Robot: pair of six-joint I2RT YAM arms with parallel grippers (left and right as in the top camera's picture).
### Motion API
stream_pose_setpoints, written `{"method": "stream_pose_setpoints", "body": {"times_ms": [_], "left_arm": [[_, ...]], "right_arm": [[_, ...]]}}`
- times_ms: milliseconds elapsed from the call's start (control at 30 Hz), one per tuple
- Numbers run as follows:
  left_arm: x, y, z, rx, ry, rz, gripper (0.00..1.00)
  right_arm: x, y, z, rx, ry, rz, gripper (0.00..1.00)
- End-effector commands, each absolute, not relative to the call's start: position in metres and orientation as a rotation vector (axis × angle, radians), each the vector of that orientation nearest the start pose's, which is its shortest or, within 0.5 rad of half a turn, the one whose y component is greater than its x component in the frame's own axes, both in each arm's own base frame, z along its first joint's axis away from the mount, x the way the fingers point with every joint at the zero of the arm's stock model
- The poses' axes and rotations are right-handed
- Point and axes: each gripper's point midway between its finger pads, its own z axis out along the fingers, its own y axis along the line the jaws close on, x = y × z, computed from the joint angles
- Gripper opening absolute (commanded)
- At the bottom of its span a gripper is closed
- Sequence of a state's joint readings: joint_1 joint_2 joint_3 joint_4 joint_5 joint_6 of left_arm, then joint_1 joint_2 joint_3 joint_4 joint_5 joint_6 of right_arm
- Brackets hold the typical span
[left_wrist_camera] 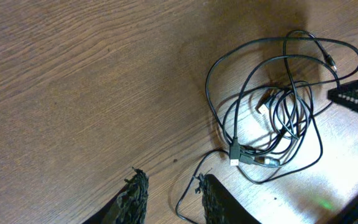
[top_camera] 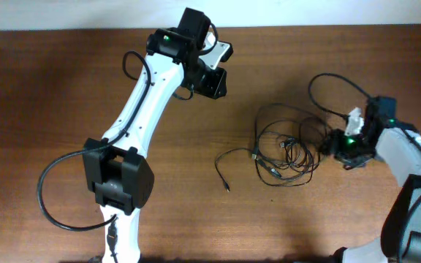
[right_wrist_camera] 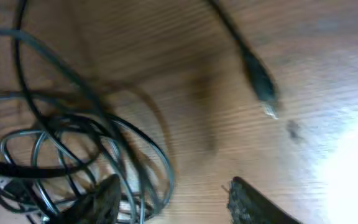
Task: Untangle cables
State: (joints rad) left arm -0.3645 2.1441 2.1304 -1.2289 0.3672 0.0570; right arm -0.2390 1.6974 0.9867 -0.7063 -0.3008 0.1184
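Observation:
The cables (top_camera: pixel 287 146) lie in a loose tangle of thin black loops on the wooden table, right of centre. One free strand (top_camera: pixel 221 169) trails out to the left. My right gripper (top_camera: pixel 331 146) sits at the tangle's right edge. In the blurred right wrist view it (right_wrist_camera: pixel 176 186) is open, with the cables (right_wrist_camera: pixel 73 143) bunched around its left finger and a loose plug (right_wrist_camera: pixel 263 90) lying apart. My left gripper (top_camera: pixel 214 84) hovers near the table's far edge, away from the tangle. It (left_wrist_camera: pixel 171 180) is open and holds nothing, with the cables (left_wrist_camera: pixel 272 124) lying ahead of it.
The right arm's own thicker cable (top_camera: pixel 335 88) arcs over the table behind the tangle. The left arm's base (top_camera: pixel 145 261) and its cable loop (top_camera: pixel 50 197) take up the front left. Pale wall runs along the table's far edge (top_camera: pixel 305 28).

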Motion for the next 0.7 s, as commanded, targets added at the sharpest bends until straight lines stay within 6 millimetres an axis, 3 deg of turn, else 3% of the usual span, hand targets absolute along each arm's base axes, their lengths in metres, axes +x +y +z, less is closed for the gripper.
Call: {"method": "stream_pose_setpoints", "body": {"times_ms": [0,100,200,267,333,400,467,533,567,600,633,667], "left_arm": [[0.431,-0.231,0.184,0.678,2.700,-0.602,0.31],[0.432,-0.230,0.184,0.677,2.700,-0.600,0.31],[0.434,-0.228,0.183,0.671,2.700,-0.575,0.32],[0.436,-0.228,0.184,0.670,2.690,-0.575,0.32],[0.453,-0.217,0.190,0.561,2.669,-0.581,0.32],[0.462,-0.198,0.198,0.501,2.656,-0.608,0.32],[0.467,-0.187,0.200,0.467,2.654,-0.623,0.31],[0.469,-0.180,0.200,0.446,2.657,-0.616,0.31],[0.470,-0.177,0.200,0.442,2.658,-0.611,0.30],[0.471,-0.176,0.200,0.439,2.657,-0.610,0.30],[0.471,-0.174,0.200,0.435,2.658,-0.608,0.29],[0.472,-0.173,0.200,0.438,2.656,-0.606,0.27]], "right_arm": [[0.323,-0.012,0.021,0.466,2.892,0.394,0.42],[0.336,-0.011,0.024,0.438,2.844,0.388,0.26],[0.336,-0.011,0.024,0.437,2.841,0.388,0.18],[0.337,-0.007,0.025,0.431,2.838,0.420,0.04],[0.337,0.017,0.046,0.357,2.827,0.524,0.04],[0.346,0.046,0.112,0.211,2.783,0.544,0.04],[0.353,0.079,0.194,0.027,2.729,0.555,0.04],[0.338,0.138,0.315,-0.251,2.553,0.594,0.04],[0.331,0.149,0.339,-0.304,2.501,0.609,0.04],[0.316,0.167,0.383,-0.384,2.397,0.636,0.04],[0.304,0.174,0.415,-0.396,2.321,0.665,0.04],[0.299,0.172,0.433,-0.375,2.277,0.671,0.04]]}}
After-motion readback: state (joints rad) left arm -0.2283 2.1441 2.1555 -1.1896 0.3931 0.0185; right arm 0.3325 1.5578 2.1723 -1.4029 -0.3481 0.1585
